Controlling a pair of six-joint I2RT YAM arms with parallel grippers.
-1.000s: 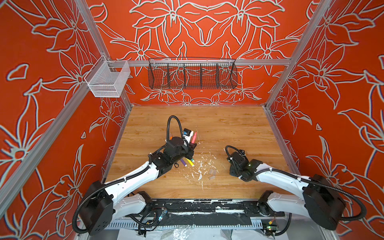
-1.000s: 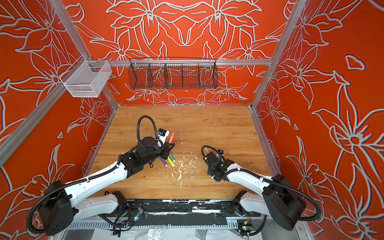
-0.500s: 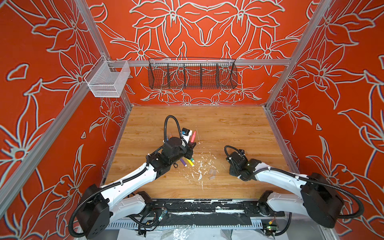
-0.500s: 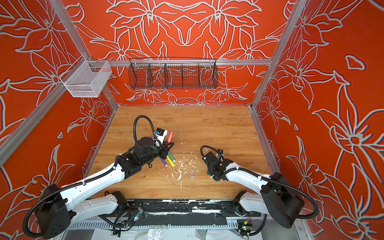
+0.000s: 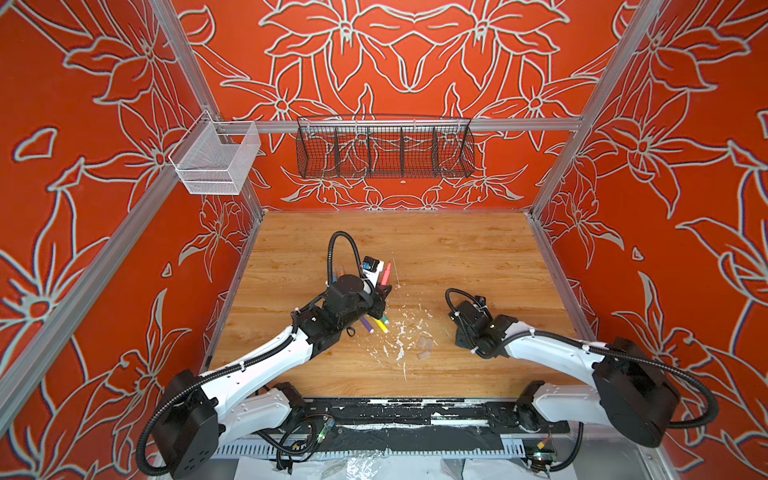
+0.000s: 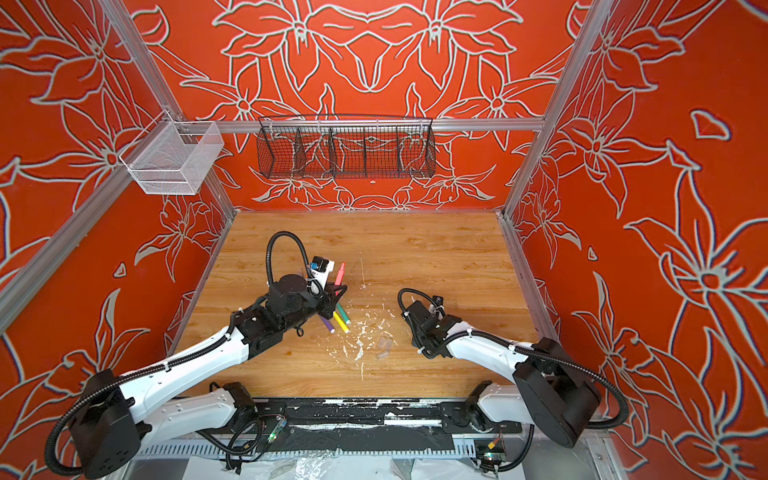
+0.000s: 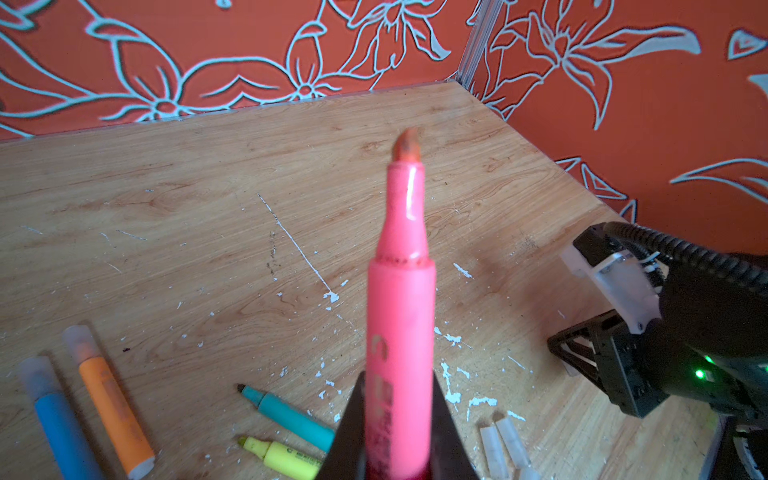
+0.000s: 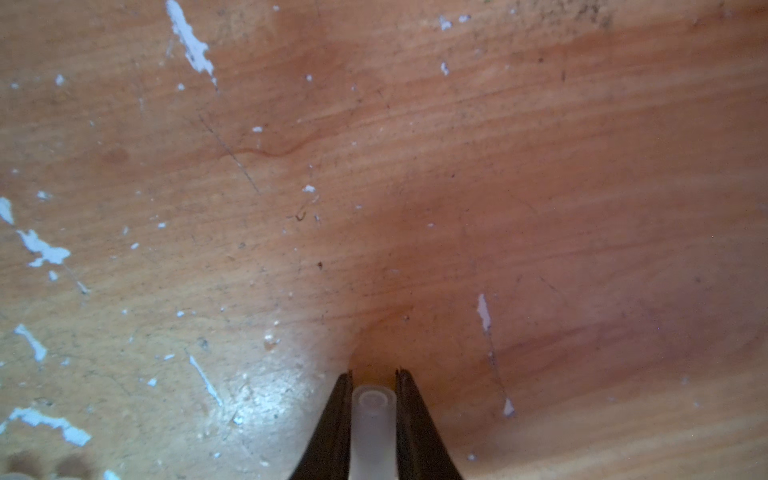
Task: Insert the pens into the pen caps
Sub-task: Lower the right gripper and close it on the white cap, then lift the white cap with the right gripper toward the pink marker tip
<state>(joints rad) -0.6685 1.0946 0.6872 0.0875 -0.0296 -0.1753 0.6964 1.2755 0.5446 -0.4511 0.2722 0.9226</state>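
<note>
My left gripper (image 7: 399,380) is shut on a pink pen (image 7: 401,291), held off the table with its uncapped tip up; both top views show the pink pen (image 5: 385,274) (image 6: 339,273). My right gripper (image 8: 373,376), low over the table on the right (image 5: 459,334), is partly open around a clear pen cap (image 8: 372,428). Purple (image 5: 366,325), yellow (image 5: 380,325) and green (image 5: 384,319) pens lie uncapped beside the left arm. Blue (image 7: 62,424) and orange (image 7: 112,403) pens lie capped. Loose caps (image 5: 423,345) (image 7: 503,449) rest between the arms.
White paint-like flecks (image 5: 401,332) mark the wooden table (image 5: 457,249) around the pens. A black wire basket (image 5: 384,151) hangs on the back wall and a white mesh basket (image 5: 216,164) at the left corner. Orange walls close three sides.
The left arm has shifted only slightly, still holding the pink pen up. The right arm stays low at the same spot on the table.
</note>
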